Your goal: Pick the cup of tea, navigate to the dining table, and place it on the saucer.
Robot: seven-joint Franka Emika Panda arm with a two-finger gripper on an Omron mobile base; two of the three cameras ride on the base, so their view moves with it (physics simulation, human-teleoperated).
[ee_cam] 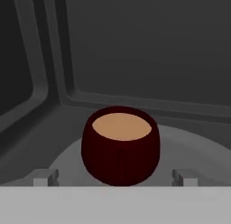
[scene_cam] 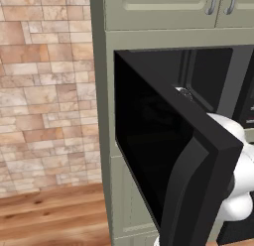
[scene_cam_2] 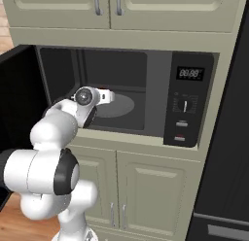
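The small round dark maroon cup of tea point(ee_cam: 120, 146) stands upright on the grey round turntable point(ee_cam: 198, 155) inside the open black microwave point(scene_cam_2: 146, 96), dead ahead of the pincer point(ee_cam: 115, 177) and centred between its two spread tips — released, gripping nothing. The hand view shows this line-up and the brown tea. The right base view instead shows the white arm reaching into the cavity beside the swung-out door point(scene_cam: 163, 155).

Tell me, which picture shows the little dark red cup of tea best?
The hand view: the small round dark maroon cup of tea sits right in front, upright on the grey round microwave plate, tea visible inside. In the right base view the arm hides it; in the left base view the black microwave door blocks it.
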